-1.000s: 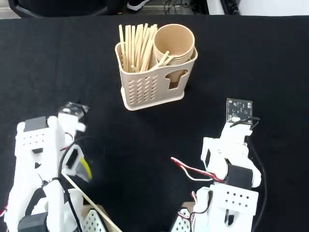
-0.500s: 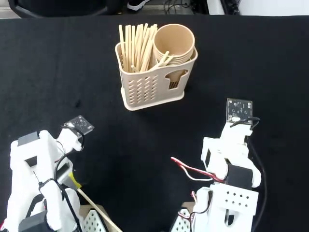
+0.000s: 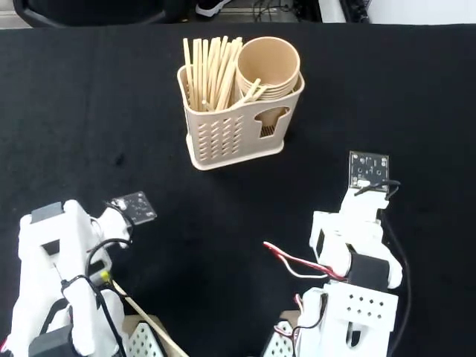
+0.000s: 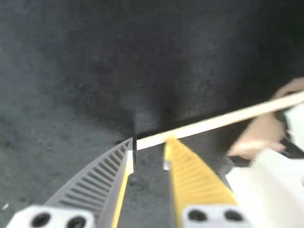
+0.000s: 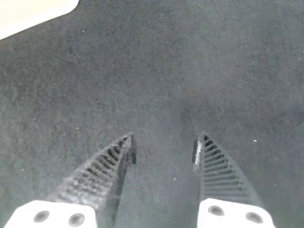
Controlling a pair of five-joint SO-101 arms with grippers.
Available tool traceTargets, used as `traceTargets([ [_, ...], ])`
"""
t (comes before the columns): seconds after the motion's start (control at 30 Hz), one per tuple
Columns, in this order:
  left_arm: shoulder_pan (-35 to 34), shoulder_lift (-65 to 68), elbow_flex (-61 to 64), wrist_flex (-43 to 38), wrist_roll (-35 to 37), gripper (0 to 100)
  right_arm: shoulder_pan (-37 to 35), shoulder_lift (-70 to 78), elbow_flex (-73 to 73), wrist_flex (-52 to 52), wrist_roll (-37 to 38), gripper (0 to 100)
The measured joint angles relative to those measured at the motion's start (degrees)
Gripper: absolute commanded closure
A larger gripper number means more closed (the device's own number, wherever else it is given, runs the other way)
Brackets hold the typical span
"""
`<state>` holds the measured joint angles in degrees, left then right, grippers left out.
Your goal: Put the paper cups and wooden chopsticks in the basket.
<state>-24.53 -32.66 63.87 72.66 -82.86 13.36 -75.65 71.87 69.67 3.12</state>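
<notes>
Main risk from here: a shove instead of a pinch; cause, the loose chopstick (image 4: pixel 213 121) lying almost along the closing line of the left gripper (image 4: pixel 148 145) rather than across it; if closed now, likely to nudge the near end aside or send it skidding over the black cloth (image 3: pixel 372 89). Second risk: a hold at the very tip, with the long free end swinging and catching the wall of the basket (image 3: pixel 223 137) on the way over; worth taking nearer the middle.

Jaws of the left gripper narrowly apart, clamped on nothing as far as can be seen; end of the stick in the gap at the fingertips, touching or just under them, hard to tell which. In the high view, loose chopstick at 7 o'clock, running from the left gripper toward 5 o'clock; basket well apart at 12 o'clock, toward 1 o'clock from that gripper, already holding a sheaf of chopsticks (image 3: pixel 208 71) and stacked paper cups (image 3: pixel 256 56). Over bare cloth at 5 o'clock, right gripper (image 5: pixel 164 147) part open, holding nothing, well apart from the stick.
</notes>
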Motion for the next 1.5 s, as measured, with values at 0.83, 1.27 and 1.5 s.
traceTargets([
  [0.83, 18.8, 0.0, 3.3, -9.0, 7.2, 97, 0.0, 0.0, 0.0, 0.0, 0.0, 79.0],
  [1.27, 16.2, -1.3, 13.8, -13.4, 27.8, 97, 0.0, 0.0, 0.0, 0.0, 0.0, 79.0],
  [1.5, 16.6, -1.3, 13.8, -13.4, 28.6, 97, 0.0, 0.0, 0.0, 0.0, 0.0, 79.0],
])
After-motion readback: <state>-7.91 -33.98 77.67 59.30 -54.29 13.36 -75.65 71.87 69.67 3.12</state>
